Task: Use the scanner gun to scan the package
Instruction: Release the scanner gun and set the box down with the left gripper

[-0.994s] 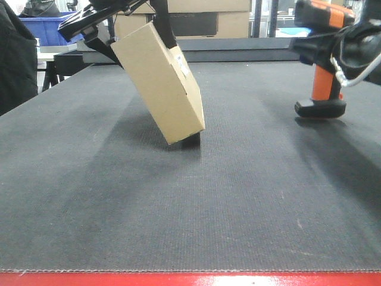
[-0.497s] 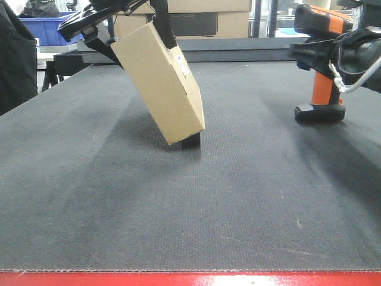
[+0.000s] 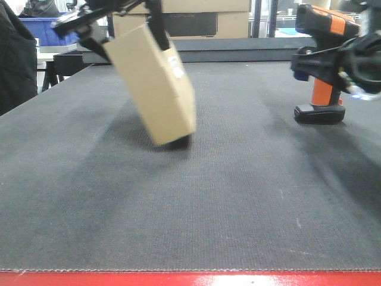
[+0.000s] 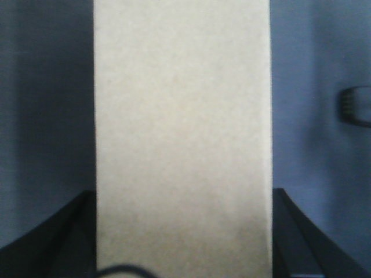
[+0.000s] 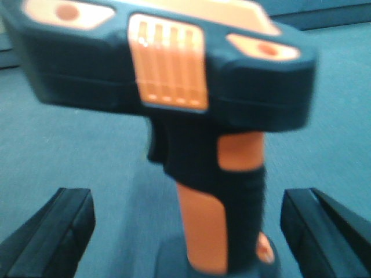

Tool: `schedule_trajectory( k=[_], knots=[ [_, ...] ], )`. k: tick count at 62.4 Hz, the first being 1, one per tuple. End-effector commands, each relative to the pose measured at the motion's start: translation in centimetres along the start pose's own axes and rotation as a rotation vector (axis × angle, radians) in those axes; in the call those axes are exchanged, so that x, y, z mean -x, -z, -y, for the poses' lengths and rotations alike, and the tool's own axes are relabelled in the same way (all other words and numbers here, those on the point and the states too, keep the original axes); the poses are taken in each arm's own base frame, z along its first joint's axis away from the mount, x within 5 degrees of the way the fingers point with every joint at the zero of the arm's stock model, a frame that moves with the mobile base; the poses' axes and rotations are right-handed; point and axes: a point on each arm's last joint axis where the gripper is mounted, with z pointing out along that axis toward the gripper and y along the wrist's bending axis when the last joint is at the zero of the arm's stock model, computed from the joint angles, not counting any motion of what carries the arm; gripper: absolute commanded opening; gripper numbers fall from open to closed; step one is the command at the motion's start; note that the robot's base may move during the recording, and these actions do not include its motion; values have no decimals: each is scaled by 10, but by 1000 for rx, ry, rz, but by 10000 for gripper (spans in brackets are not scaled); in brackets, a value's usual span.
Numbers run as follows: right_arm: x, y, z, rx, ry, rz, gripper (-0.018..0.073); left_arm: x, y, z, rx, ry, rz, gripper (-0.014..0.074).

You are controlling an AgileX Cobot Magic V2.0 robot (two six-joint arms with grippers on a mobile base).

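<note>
Tan cardboard, that is my package (image 3: 152, 89). My left claw (image 3: 116, 21) pinches its top end and holds it tilted, low corner touching or nearly touching the dark bench (image 3: 196, 208). A small white label (image 3: 174, 67) shows on its side. Well apart to the right, the black and orange scanner gun (image 3: 322, 65) stands on its flat base. My right claw (image 5: 185, 226) is spread wide, one finger on each side of the orange handle, not touching it.

I think I am at the step of letting go of the scanner. Next I should back the right claw away, move the package to the left, and set it down.

Compared with half a second ago, the package looks blurry and has swung a little left, and the right claw has opened around the scanner.
</note>
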Motion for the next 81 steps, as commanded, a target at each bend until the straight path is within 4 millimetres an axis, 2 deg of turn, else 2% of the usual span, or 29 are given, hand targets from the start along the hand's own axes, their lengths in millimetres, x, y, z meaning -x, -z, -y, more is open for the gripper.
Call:
schedule_trajectory(
  k=[1, 12, 17, 26, 31, 44, 51, 63, 67, 74, 81],
  knots=[
    [4, 16, 3, 16, 17, 14, 560, 10, 17, -15, 94, -37, 47, -111],
    [3, 47, 11, 32, 36, -2, 560, 19, 28, -55, 296, -105, 15, -111],
    [6, 61, 14, 47, 42, -9, 560, 23, 32, -71, 317, -143, -10, -111],
    [9, 78, 16, 65, 31, -76, 560, 31, 37, -95, 340, -103, 5, -111],
    [13, 83, 15, 84, 36, -84, 560, 34, 38, -101, 330, -93, 9, -111],
    [21, 88, 12, 117, 59, -47, 560, 32, 37, -98, 326, -153, -5, -91],
    [21, 88, 12, 117, 59, -54, 560, 32, 36, -92, 317, -167, 1, 45],
    [18, 88, 12, 119, 61, -86, 560, 29, 34, -83, 306, -174, 4, 405],
    [17, 88, 12, 119, 61, -91, 560, 29, 34, -82, 309, -178, 5, 494],
    [17, 88, 12, 119, 61, -91, 560, 29, 34, -84, 329, -153, 5, 589],
    [18, 88, 12, 120, 60, -87, 560, 28, 41, -85, 357, -138, 5, 586]
  ],
)
